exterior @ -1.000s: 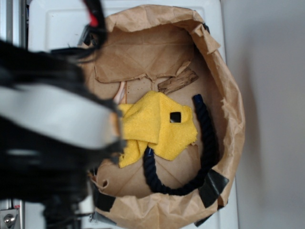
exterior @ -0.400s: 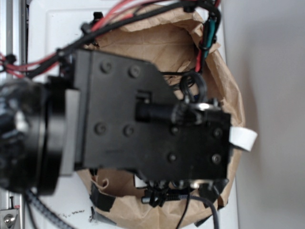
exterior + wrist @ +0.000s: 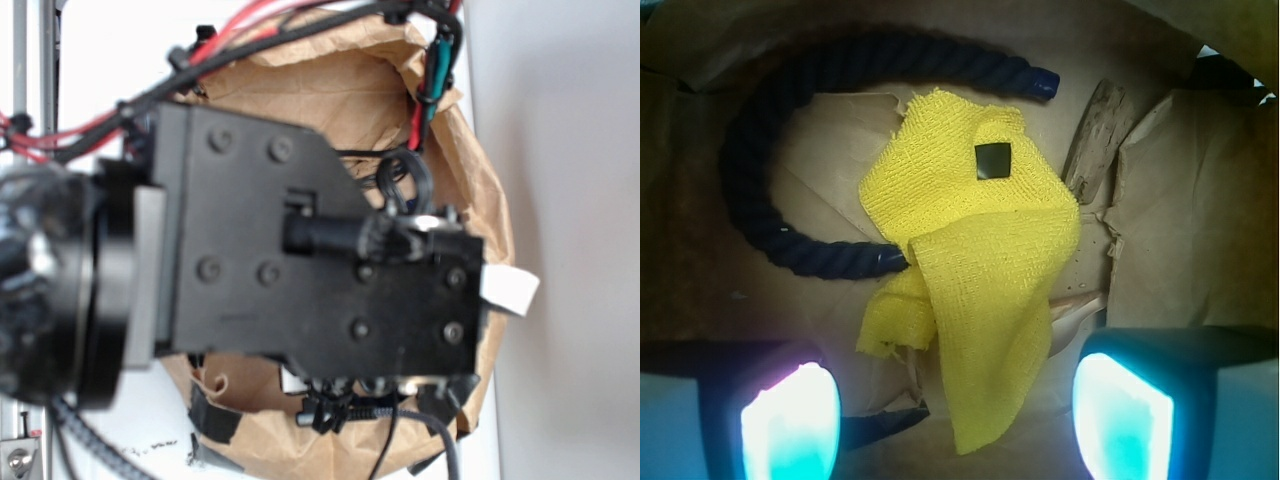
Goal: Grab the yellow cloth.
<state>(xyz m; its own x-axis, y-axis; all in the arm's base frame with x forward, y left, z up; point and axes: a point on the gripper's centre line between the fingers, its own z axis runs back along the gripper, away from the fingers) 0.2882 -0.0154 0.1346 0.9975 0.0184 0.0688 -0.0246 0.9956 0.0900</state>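
In the exterior view you see mostly the arm itself: the black wrist housing and gripper fill the middle of the picture and cover nearly all of the brown paper bag, whose crumpled rim shows above, to the right and below. Red, black and green cables run across the top of the bag. A small white tab sticks out at the right edge of the housing. From here you cannot see the yellow cloth or the jaws.

In the wrist view you look straight down into the bag. The yellow cloth lies on the bag's floor, near the centre of the picture, partly folded over itself, with a small dark square patch on its upper part. Its lower tail reaches down between the two fingertips, which stand wide apart at the bottom corners; the gripper is spread and holds nothing. The dark navy rope curves around the cloth's upper and left sides, one end tucked under the cloth's left edge. A piece of wood lies just to the right of the cloth.
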